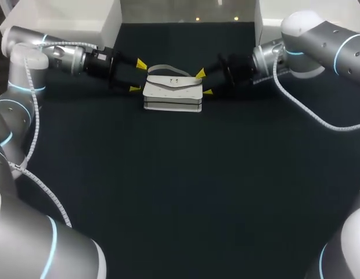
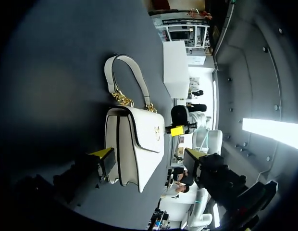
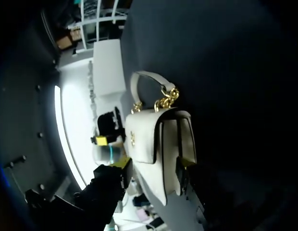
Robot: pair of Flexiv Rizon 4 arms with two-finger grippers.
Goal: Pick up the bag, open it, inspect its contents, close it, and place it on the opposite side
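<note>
Now, your white handbag lies long axis left-right on the far surface; left gripper and right gripper, both spread apart, flank its ends, equally near.

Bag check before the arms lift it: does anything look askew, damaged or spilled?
Nothing stands out. The white bag sits square between the left gripper and the right gripper, flap closed, with its handle resting on the table behind it. No damage or spilled contents show.
</note>
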